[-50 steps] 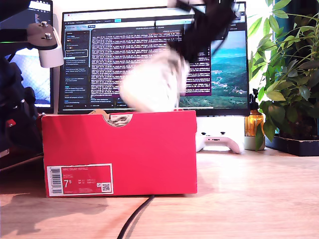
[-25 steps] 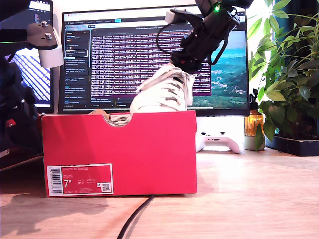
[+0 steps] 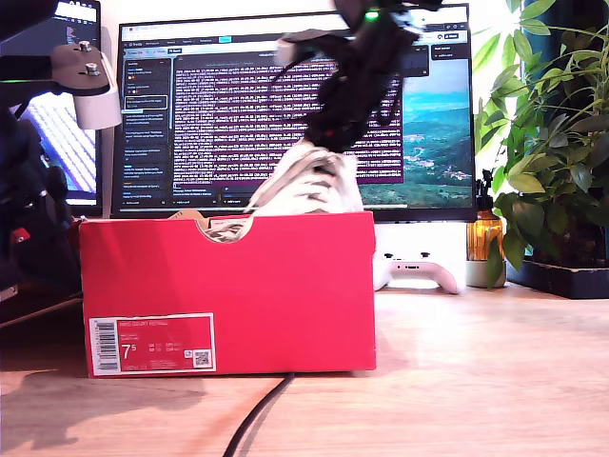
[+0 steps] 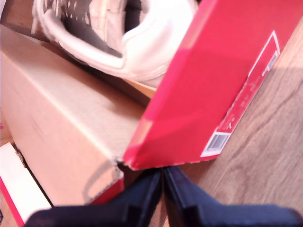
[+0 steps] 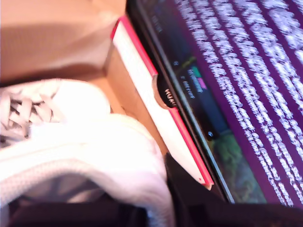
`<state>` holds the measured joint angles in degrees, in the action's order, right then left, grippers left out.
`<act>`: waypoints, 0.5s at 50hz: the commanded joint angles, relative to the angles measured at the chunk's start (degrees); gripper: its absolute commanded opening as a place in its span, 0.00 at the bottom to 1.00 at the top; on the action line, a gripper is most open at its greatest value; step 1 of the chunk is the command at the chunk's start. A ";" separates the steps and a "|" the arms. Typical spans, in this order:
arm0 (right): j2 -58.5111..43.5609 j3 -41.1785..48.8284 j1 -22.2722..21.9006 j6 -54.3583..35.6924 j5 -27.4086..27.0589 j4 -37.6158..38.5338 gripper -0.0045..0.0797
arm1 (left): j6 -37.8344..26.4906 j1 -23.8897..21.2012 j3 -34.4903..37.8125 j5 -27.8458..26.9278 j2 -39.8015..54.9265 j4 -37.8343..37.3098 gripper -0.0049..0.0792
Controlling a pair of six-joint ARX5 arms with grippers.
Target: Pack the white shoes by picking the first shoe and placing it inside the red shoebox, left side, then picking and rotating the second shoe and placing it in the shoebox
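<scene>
While seemingly gripped by my second gripper (image 3: pixel 326 143), white shoe (image 3: pixel 309 186) tilted into red shoebox (image 3: pixel 228 286)

red shoebox (image 3: pixel 285 286): upright, open | white shoe (image 3: pixel 309 186): tilted, partly inside shoebox

The exterior view sits low at table height, facing the red shoebox (image 3: pixel 226 292) head-on, with a monitor (image 3: pixel 285 114) behind. The first wrist view looks closely at a box corner (image 4: pixel 203 90). The second wrist view looks closely along the box's far wall (image 5: pixel 151 104) and the monitor (image 5: pixel 246 85). All three share the box.
</scene>
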<state>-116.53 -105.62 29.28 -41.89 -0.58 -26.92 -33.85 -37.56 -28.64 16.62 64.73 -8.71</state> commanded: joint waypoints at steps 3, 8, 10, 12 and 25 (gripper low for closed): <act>-4.11 -0.63 2.14 -1.16 -3.85 0.07 0.04 | -0.04 -0.07 0.15 -0.11 0.31 1.03 0.03; -5.51 -0.63 2.60 -3.43 -7.23 0.00 0.04 | -0.04 -0.07 0.15 -0.11 0.31 1.03 0.03; -5.57 -0.63 2.62 -3.58 -7.43 -0.07 0.04 | -0.04 -0.07 0.15 -0.11 0.31 1.03 0.03; -5.57 -0.63 2.62 -3.56 -7.45 0.09 0.04 | -0.04 -0.07 0.15 -0.11 0.31 1.03 0.03; -3.78 -0.98 1.55 -3.56 -7.50 0.04 0.04 | -0.04 -0.07 0.15 -0.11 0.31 1.03 0.03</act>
<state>-117.23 -107.22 31.16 -44.88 -6.50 -27.68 -33.85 -37.56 -28.64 16.67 64.73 -8.71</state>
